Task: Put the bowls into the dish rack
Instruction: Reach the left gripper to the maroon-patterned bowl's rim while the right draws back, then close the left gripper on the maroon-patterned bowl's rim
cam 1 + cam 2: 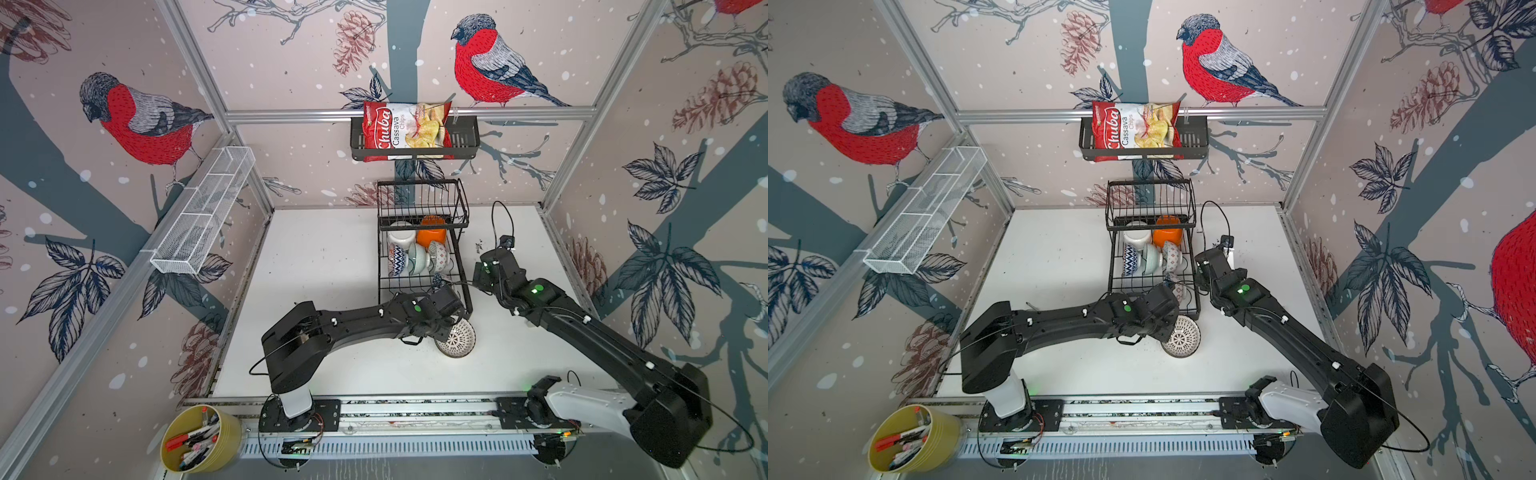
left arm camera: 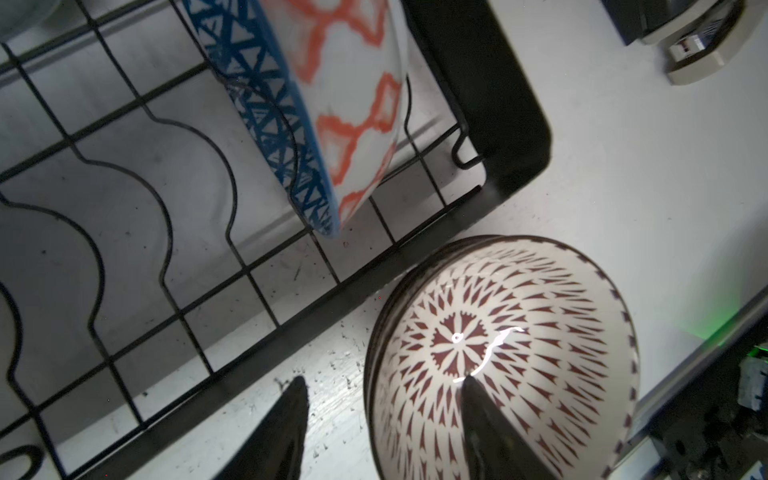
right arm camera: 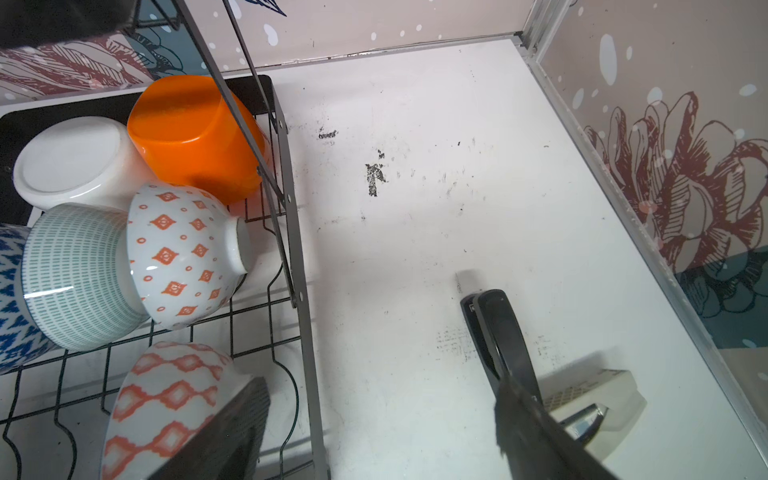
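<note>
A white bowl with a dark red petal pattern sits upright on the white table. It is just beside a corner of the black wire dish rack, not in it. The left gripper straddles its rim with jaws apart: one finger is inside the bowl, the other outside and clear of the wall. Inside the rack lie a plain white bowl, an orange plastic bowl and an orange-diamond bowl tipped on its side. The right gripper hangs wide open and empty by the rack's edge.
</note>
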`<move>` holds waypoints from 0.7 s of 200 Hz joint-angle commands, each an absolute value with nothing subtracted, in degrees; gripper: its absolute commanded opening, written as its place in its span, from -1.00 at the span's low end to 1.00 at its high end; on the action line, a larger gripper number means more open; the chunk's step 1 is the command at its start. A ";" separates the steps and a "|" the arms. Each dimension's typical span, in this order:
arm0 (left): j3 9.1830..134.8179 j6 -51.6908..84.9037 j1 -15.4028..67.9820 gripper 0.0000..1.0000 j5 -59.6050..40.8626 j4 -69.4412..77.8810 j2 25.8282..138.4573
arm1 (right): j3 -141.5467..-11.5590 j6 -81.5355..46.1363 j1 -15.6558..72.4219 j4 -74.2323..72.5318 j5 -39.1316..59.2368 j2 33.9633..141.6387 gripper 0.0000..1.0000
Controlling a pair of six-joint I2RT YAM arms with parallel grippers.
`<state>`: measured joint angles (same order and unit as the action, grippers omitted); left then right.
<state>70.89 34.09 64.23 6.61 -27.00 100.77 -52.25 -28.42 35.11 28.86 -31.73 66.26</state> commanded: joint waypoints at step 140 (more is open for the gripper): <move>74.02 33.95 65.54 -0.87 10.24 -30.90 104.26 | -50.69 -27.61 34.95 26.59 -29.90 66.97 0.70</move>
